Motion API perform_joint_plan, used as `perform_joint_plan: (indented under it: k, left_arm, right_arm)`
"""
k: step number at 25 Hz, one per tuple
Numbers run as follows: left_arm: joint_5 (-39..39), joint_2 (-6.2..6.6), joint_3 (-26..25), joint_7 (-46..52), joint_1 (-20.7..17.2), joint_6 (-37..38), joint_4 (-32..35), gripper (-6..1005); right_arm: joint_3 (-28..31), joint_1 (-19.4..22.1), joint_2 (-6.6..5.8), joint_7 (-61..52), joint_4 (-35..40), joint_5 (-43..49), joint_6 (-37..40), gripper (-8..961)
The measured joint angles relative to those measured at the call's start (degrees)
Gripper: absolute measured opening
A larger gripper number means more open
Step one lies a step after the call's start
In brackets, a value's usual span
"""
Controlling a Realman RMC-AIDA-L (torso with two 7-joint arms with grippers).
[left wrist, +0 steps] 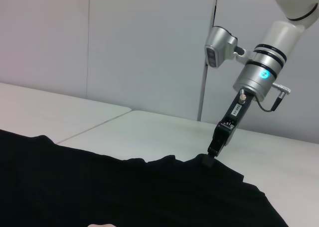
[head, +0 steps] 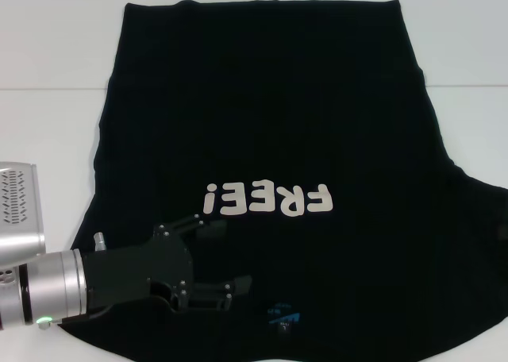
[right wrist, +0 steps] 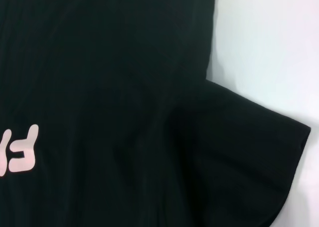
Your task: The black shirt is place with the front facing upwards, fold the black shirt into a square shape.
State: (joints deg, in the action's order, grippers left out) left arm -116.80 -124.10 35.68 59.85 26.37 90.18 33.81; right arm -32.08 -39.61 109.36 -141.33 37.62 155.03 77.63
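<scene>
the black shirt (head: 262, 124) lies spread flat on the white table (head: 48, 52), front up, filling most of the head view. its hem is at the far side and its neck at the near edge, so the cream "free!" lettering (head: 266, 199) reads upside down from the robot's side. a small blue neck label (head: 284, 314) sits near the near edge, below the lettering

the left gripper (head: 226, 255) reaches in from the robot's left, low over the near left part of the shirt, beside the neck area. its 2 black fingers are spread wide apart, 1 fingertip just below the end of the lettering and the other nearer the label, with only cloth showing between them. nothing is pinched in it; whether the fingertips touch the fabric cannot be told

in the left wrist view the right gripper (left wrist: 208, 157) comes down steeply from its silver arm onto the right sleeve region of the shirt (left wrist: 149, 192), its tip meeting a small raised ridge of black cloth at the shirt's edge. whether its fingers are closed on that cloth cannot be told

the right wrist view shows the right sleeve (right wrist: 249, 152) lying flat and fanned out on the table, with the shirt's side edge running beside it
</scene>
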Motion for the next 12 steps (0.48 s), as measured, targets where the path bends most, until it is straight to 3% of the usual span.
perform_joint_plan:
  k: [2, 12]
  left_arm:
    - [0.0, 0.00, 0.0, 0.0, 0.0, 0.0, 0.0, 949]
    - [0.0, 0.00, 0.0, 0.3, 0.0, 0.0, 0.0, 949]
  right_arm:
    - [0.1, 0.1, -0.16, 0.0, 0.1, -0.1, 0.0, 20]
    - [3.9, 2.3, -1.49, 0.0, 7.6, -0.4, 3.1, 32]
